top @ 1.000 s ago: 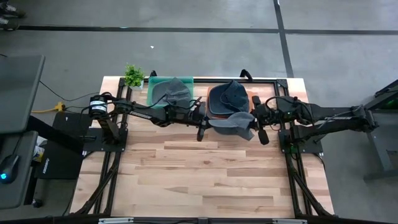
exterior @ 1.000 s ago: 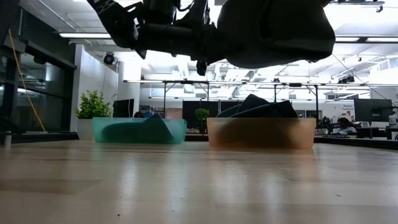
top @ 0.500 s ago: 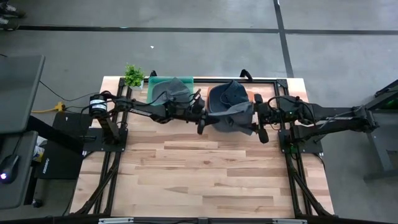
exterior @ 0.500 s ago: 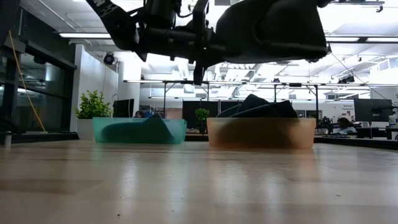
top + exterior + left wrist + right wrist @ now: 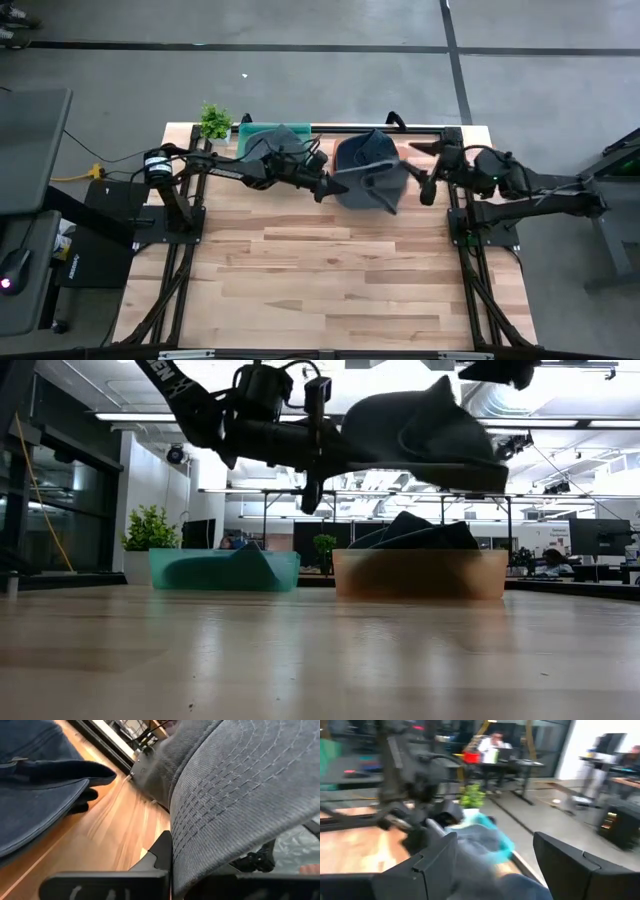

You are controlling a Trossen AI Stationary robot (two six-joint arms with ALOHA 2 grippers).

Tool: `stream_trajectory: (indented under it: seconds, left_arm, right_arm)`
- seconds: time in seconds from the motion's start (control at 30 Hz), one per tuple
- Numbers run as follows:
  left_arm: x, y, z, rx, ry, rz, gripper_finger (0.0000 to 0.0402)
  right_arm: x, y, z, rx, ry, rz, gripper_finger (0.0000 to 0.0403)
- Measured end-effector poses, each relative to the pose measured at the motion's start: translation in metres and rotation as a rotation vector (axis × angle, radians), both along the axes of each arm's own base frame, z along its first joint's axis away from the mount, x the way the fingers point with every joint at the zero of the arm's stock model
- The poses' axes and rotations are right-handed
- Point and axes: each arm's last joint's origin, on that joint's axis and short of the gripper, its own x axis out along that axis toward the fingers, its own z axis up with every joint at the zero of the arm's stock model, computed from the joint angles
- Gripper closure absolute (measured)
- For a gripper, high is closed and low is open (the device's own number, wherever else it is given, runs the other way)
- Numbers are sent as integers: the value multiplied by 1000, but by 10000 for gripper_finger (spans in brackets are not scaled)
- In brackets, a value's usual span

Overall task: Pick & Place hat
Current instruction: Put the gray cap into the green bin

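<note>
A grey hat (image 5: 365, 185) hangs in the air over the orange bin (image 5: 420, 575) at the table's far side, and my left gripper (image 5: 322, 186) is shut on it from the left. In the low view the hat (image 5: 420, 430) juts level past that gripper (image 5: 312, 455), above a dark blue hat (image 5: 410, 530) that lies in the bin. My right gripper (image 5: 422, 170) stands open just right of the grey hat, and nothing lies between its fingers (image 5: 435, 865). My left gripper pinches the grey hat's stitched brim (image 5: 200, 835) at its edge between its two fingers. The fingers come level from the table's left. The hat is lifted clear and sticks out sideways past the fingers, above the orange bin.
A teal bin (image 5: 250, 140) holding another grey hat (image 5: 280, 143) stands left of the orange bin. A small potted plant (image 5: 214, 121) sits at the far left corner. The near half of the wooden table (image 5: 330, 280) is bare.
My right gripper has opened, let go of the grey hat and drawn back toward the table's right edge. My left gripper has carried the hat a little toward the far edge. The hat's right side has swung free, and the hat now hangs from the left gripper alone.
</note>
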Motion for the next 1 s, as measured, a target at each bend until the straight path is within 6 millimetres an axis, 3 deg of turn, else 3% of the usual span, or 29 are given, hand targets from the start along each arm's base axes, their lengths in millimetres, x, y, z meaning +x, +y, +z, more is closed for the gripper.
stream_trajectory:
  seconds: [0.27,0.4,0.57,0.73,1.0]
  left_arm:
    - [-16,25,7,-63,54,-2,397]
    - [-29,36,21,-73,54,-19,397]
    - [-56,53,36,-103,122,3,397]
    - [-94,70,51,-124,220,73,397]
    - [-140,95,57,-198,304,164,397]
  right_arm:
    - [-24,-2,-4,17,44,-99,146]
    - [-28,-2,-10,46,88,-104,146]
    - [-29,-1,-14,65,129,-104,146]
    - [-29,-1,-17,100,137,-96,146]
    - [-29,-1,-17,102,138,-90,146]
